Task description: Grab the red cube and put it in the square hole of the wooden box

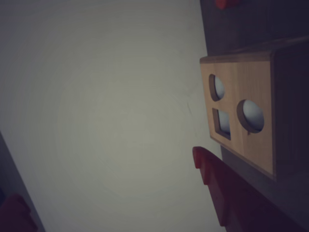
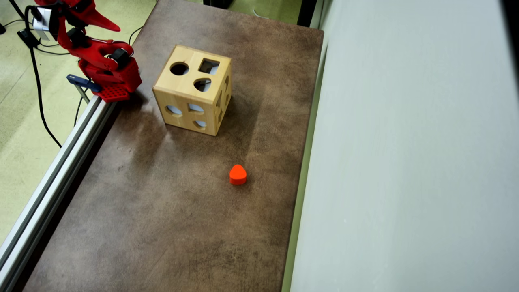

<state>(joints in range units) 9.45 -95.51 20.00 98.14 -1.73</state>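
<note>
Pale wooden box (image 2: 194, 90) sits on the brown bench (image 2: 162, 211), square hole (image 2: 209, 66) on top; the hand is open and empty.

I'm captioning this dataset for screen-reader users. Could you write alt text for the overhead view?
A pale wooden box with shaped cutouts, including a square hole in its top face, stands on a brown table. A small orange-red block with a rounded outline lies apart from it, nearer the bottom of the picture. The red robot arm is folded at the top left corner, its gripper touching neither.
</note>
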